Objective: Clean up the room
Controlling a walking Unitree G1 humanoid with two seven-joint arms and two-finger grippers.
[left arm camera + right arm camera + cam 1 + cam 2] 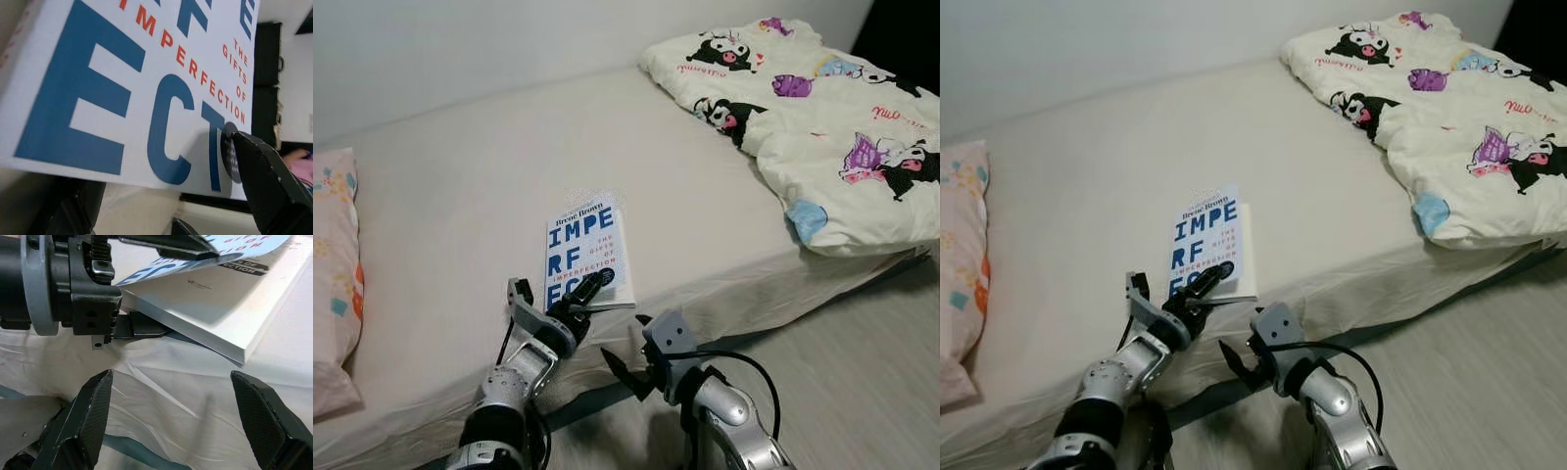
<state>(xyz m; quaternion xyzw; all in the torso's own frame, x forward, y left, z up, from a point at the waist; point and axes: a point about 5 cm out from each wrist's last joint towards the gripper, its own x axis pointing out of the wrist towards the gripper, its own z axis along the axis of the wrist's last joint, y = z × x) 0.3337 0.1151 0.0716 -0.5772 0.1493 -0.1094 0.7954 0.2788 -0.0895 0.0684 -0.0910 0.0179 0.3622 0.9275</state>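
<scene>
Both silver arms reach in from 6 o'clock. Behind them the bed (489,166) spreads wide, a cartoon-print blanket (822,117) bunched at 2 o'clock and a pink pillow (333,264) at 9 o'clock. Near the bed's front edge lies a white book (590,250). Left hand (582,296) is open around its near edge, cover lifted. Right hand (171,426) hovers just below, fingers (93,416) spread apart.

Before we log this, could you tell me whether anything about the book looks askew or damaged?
Yes: the left pincer is open around the book at its near edge on the bed, and the front cover is peeling up from the pages while a lower finger slides beneath, so it may bend.
</scene>
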